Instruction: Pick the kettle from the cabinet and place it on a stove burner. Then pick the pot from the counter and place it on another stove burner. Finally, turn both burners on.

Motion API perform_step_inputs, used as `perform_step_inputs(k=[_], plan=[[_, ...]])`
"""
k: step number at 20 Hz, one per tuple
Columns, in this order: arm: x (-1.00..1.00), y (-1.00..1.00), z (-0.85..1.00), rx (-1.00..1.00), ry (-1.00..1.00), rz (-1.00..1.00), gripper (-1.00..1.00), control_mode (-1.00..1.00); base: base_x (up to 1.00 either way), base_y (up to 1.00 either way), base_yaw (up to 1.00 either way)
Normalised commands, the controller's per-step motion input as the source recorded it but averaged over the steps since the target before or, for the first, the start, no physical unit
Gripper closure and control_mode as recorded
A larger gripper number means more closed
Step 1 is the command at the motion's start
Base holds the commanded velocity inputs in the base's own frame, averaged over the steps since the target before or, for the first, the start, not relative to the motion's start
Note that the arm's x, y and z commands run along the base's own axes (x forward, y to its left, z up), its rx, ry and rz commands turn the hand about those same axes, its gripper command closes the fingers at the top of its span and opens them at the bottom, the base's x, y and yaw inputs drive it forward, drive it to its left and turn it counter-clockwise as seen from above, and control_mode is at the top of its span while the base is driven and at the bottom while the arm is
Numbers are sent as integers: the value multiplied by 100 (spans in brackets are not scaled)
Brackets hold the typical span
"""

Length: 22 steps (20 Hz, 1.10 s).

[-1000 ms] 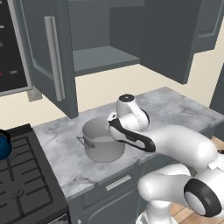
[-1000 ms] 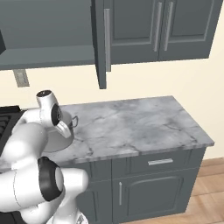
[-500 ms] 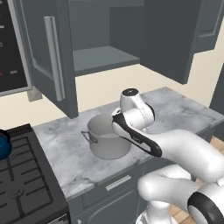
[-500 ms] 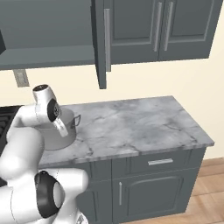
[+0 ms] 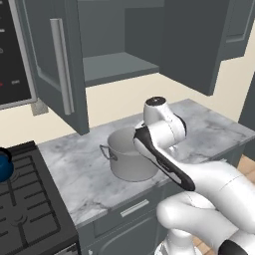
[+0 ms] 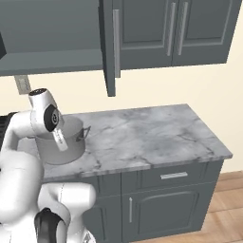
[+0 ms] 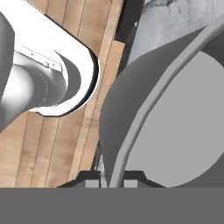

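Note:
The grey pot (image 5: 127, 162) stands on the marble counter (image 5: 79, 169), to the right of the stove (image 5: 25, 204). In the hand view my gripper (image 7: 109, 181) is shut on the pot's rim (image 7: 144, 109), one fingertip (image 7: 89, 180) outside the wall and the other inside. From the right base view the hand comes down on the near side of the pot (image 6: 64, 144). The dark-blue kettle (image 5: 3, 167) sits on a back burner at the left edge of the stove. Above, the cabinet (image 5: 114, 67) is open and its shelf is bare.
The open cabinet door (image 5: 52, 69) with its long silver handle hangs over the counter's left end. A microwave (image 5: 10, 50) is mounted above the stove. To the right of the pot the counter (image 6: 152, 133) stretches on. Closed wall cabinets (image 6: 175, 28) hang above it.
My wrist has swung up and to the right over the pot. The pot has shifted slightly right with the gripper still shut on its rim.

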Motion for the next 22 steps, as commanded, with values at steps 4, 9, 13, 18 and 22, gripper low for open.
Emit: perform_step_inputs(k=[4, 9, 13, 18, 22], plan=[[-40, -18, 34, 0, 0, -11, 100, -100, 0, 0, 0], [-44, -19, 27, 0, -3, -10, 100, -100, 0, 0, 0], [-48, -16, 34, 0, -4, -8, 100, -100, 0, 0, 0], [-57, -13, 35, 0, -5, -7, 100, -100, 0, 0, 0], [-55, -13, 32, 0, -3, -7, 100, -100, 0, 0, 0]])
